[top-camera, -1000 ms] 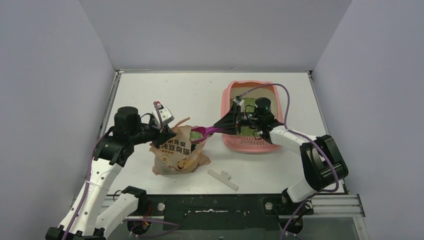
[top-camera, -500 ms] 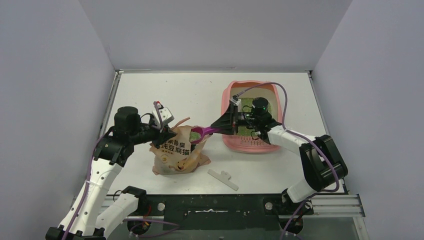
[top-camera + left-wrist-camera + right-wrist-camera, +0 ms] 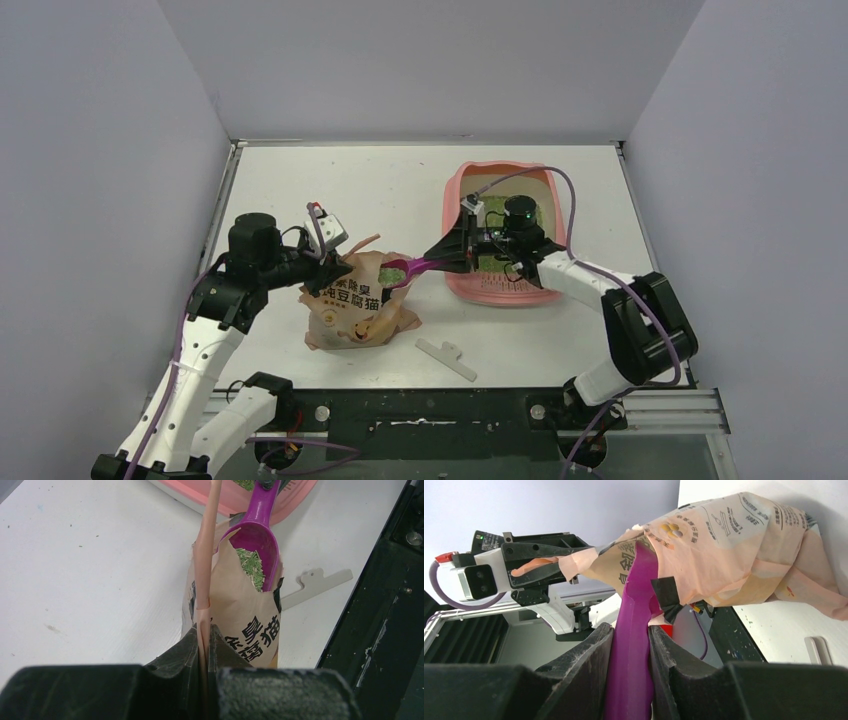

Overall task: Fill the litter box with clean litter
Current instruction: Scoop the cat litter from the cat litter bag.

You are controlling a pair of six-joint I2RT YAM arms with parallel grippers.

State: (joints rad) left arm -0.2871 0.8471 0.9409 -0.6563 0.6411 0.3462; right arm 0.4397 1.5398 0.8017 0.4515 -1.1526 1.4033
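Scoop (image 3: 255, 540) sitting in the mouth of the litter bag (image 3: 350, 300), bowl holding green litter (image 3: 251, 566).
Right gripper (image 3: 631, 630) is clamping the scoop handle, and left gripper (image 3: 205, 630) is pinching the bag's torn edge. The handle's long axis is pointing rightward at the litter box (image 3: 500, 296), which is lying just beside the bag, beneath the nearer right arm.

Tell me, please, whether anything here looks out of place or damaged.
The litter bag sags crumpled on the table, its ragged torn mouth held up by the left pincer. A loose white plastic piece lies beside it near the front edge. Nothing looks spilled.
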